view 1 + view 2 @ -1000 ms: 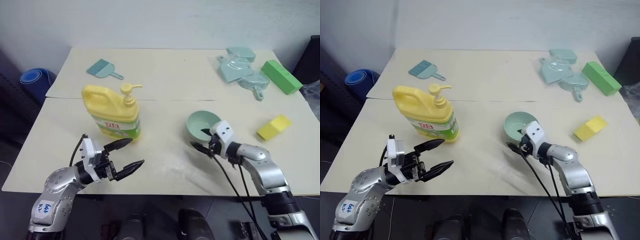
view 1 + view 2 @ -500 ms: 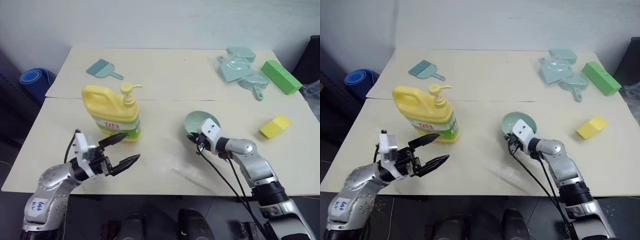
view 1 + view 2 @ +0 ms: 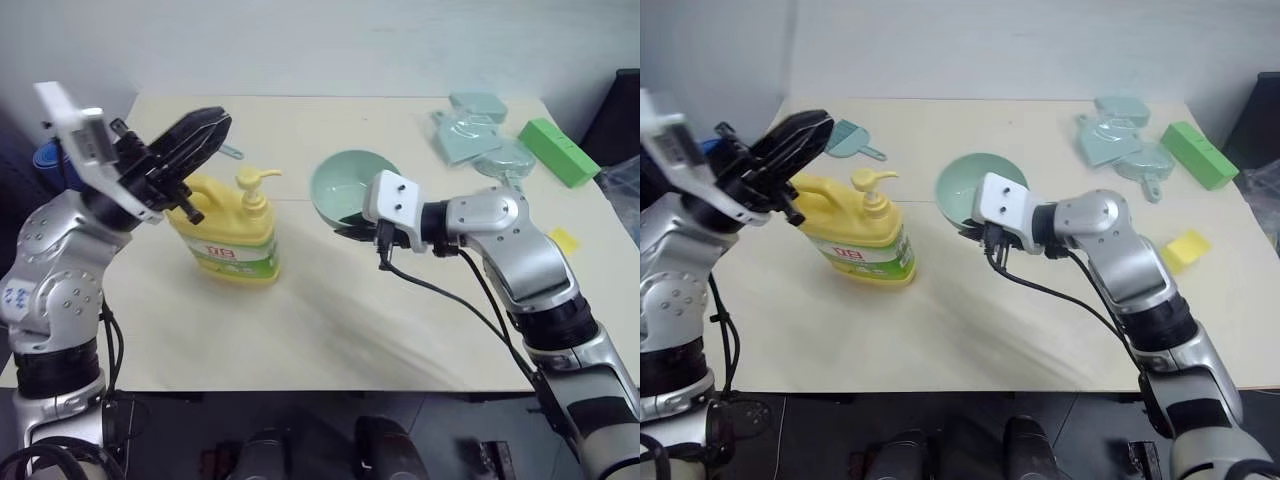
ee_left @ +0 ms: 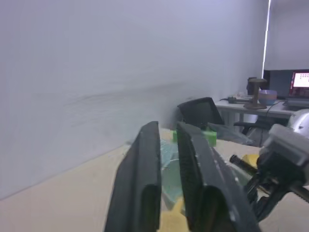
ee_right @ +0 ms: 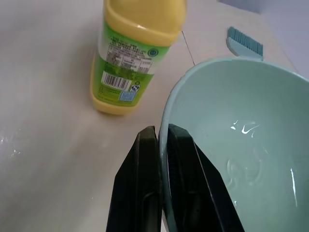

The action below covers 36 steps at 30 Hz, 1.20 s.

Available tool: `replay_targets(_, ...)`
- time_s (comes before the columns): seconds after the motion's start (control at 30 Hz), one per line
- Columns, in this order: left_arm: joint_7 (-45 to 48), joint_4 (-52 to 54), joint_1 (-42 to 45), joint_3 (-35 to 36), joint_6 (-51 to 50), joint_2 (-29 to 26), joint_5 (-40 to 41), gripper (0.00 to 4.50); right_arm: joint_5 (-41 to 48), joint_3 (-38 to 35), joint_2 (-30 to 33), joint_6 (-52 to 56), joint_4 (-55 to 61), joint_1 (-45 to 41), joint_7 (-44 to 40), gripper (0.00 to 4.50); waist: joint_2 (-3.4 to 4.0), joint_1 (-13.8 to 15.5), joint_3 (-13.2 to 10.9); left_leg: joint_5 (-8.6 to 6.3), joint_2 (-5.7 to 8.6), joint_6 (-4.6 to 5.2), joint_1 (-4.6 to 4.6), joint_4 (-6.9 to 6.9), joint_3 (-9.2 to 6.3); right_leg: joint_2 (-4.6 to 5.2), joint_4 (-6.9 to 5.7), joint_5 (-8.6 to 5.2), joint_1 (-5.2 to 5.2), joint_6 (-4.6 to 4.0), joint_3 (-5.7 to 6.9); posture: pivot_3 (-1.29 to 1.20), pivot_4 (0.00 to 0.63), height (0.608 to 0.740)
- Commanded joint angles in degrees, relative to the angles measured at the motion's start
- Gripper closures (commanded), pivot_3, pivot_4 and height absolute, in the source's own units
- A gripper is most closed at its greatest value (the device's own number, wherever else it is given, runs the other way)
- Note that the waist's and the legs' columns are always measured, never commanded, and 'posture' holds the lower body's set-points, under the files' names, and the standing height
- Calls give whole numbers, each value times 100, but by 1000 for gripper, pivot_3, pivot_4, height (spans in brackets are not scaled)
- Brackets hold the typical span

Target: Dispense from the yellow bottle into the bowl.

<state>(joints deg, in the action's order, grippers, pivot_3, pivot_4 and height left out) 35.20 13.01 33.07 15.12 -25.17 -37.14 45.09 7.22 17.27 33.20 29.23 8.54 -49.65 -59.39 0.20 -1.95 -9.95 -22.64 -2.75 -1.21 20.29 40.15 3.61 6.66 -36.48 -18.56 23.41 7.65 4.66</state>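
The yellow bottle [image 3: 226,228] stands upright on the table's left half, its pump top [image 3: 256,182] pointing right. My left gripper [image 3: 213,123] is raised above and behind the bottle's handle, shut and empty. The pale green bowl [image 3: 348,183] hangs in the air right of the pump, tilted toward me. My right gripper [image 5: 161,131] is shut on the bowl's near rim [image 5: 166,121], one finger inside and one outside. In the right wrist view the bottle [image 5: 136,46] stands left of the bowl [image 5: 236,140].
Teal dustpans and scoops [image 3: 478,135] lie at the table's far right corner beside a green block [image 3: 560,150]. A yellow sponge [image 3: 564,238] peeks out behind my right forearm. A small teal brush pan [image 3: 850,140] lies behind my left gripper.
Both arms rose. The right gripper closed on the bowl's rim and lifted it off the table, leftward toward the bottle. The left gripper shut and climbed above the bottle.
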Motion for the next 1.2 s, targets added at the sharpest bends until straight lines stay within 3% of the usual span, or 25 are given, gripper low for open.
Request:
replay_targets(0.03,79,-126,234,-174,-51,15,-214,4477,50,92,-187,118,6,-391,-88,4500,-1,-53,-1,0,0,0,0,0,-1,0,-1,0,3,0,2,0,150,740)
replay_targets(0.33,-45,-129,235,-193,-560,-126,-368,4477,11,372,-800,319,-249,-881,-22,4500,-1,-288,-1,0,-1,0,1,-4,-13,2,-12,0,4,0,5,0,150,740)
replay_targets(0.57,-86,-35,156,-258,-962,-188,-442,4477,45,422,-1150,388,-458,-1153,-4,4500,-1,-286,-1,0,0,0,0,1,-23,4,-27,0,3,0,6,0,150,740)
replay_targets(1.03,-144,272,-645,-903,-1645,-677,-1092,4477,266,357,-1125,763,-310,-1311,-254,4500,17,-302,12,0,0,0,-19,-2,-25,3,-41,0,-2,-1,-4,0,150,740)
replay_targets(1.2,-453,113,-815,-1000,-1776,-462,-1149,4477,288,349,-1174,779,-361,-1312,-196,4500,48,-283,48,0,0,0,-41,-4,-21,4,-40,-1,-25,-1,-8,0,150,740)
